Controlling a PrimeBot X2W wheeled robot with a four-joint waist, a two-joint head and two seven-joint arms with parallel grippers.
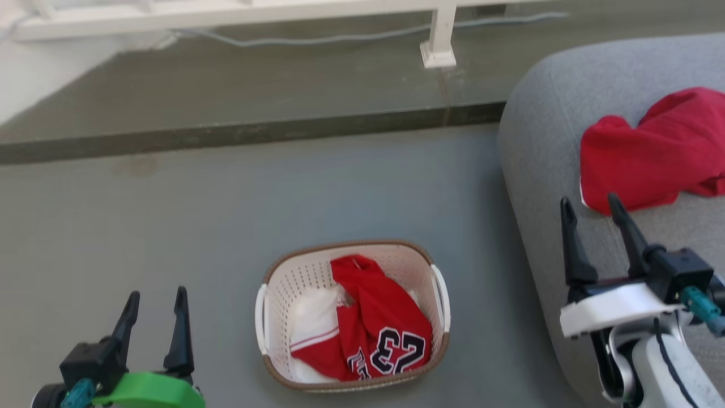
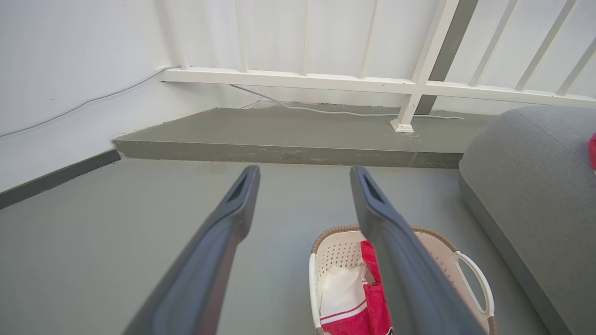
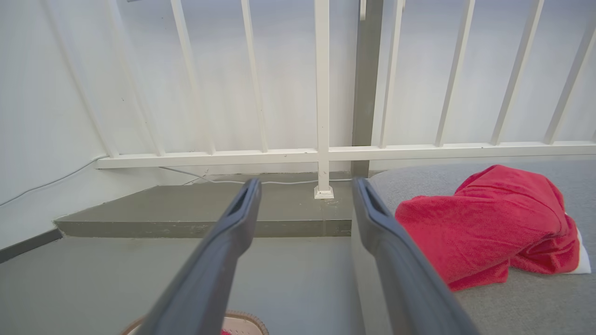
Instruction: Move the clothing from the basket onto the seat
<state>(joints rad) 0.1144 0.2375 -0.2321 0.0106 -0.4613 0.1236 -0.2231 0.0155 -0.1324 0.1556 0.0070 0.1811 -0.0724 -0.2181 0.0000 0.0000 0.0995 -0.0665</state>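
Nearest on the left, the left gripper [image 1: 157,294] hovered over the grey floor [image 1: 170,226], its two dark fingers spread apart with nothing between them. On the near right, the right gripper [image 1: 589,200] hung above the near edge of the seat [image 1: 544,113], its fingers also parted and empty.

Between the two arms, slightly further out, the cream basket [image 1: 283,272] with a brown braided rim stood on the floor, just left of the seat and apart from it. A red jersey [image 1: 391,334] lay crumpled inside it, the black, white-edged "23" showing at the near right. White fabric [image 1: 314,317] with a red stripe lay at the jersey's left; whether it belonged to the same garment could not be told.

Further right, a plain red garment [image 1: 651,153] rested in a rumpled heap on the grey upholstered seat, just beyond the right gripper's fingertips and not touching them.

Beyond the basket, a low raised step [image 1: 255,85] crossed the floor. A white railing [image 1: 442,34] stood on it, and a pale cable [image 1: 340,38] ran along the step at the railing's foot. A white wall [image 2: 70,70] closed the far left.
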